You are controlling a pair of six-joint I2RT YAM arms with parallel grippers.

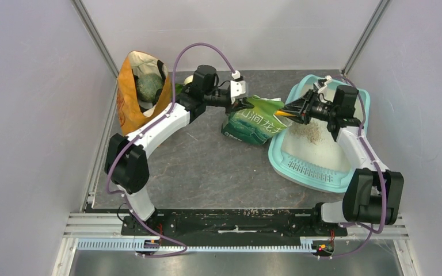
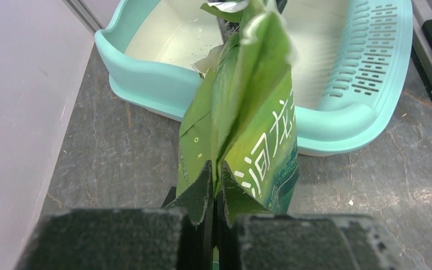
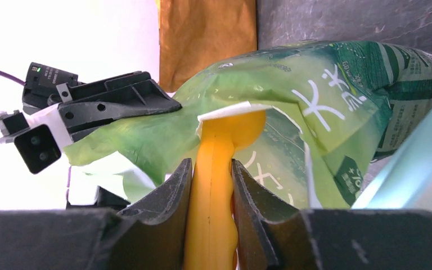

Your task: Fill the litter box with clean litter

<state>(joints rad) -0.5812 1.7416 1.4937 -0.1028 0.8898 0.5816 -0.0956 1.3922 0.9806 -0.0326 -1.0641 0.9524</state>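
The pale-turquoise litter box (image 1: 345, 175) lies at the right, its slotted grille toward the near edge; it also shows in the left wrist view (image 2: 146, 73). A small patch of grey-beige litter (image 1: 309, 133) lies on its whitish floor. My left gripper (image 1: 243, 104) is shut on the edge of the green printed litter bag (image 1: 252, 122), seen close in the left wrist view (image 2: 259, 129). My right gripper (image 1: 300, 110) is shut on the handle of the orange scoop (image 3: 219, 191), whose head goes into the bag's opening (image 3: 247, 121). The scoop's bowl is hidden inside the bag.
An orange-tan cloth bag (image 1: 128, 95) with a green round object (image 1: 149, 86) inside stands at the back left. The table's surface (image 1: 207, 167) is dark grey. White walls close in left, right and back.
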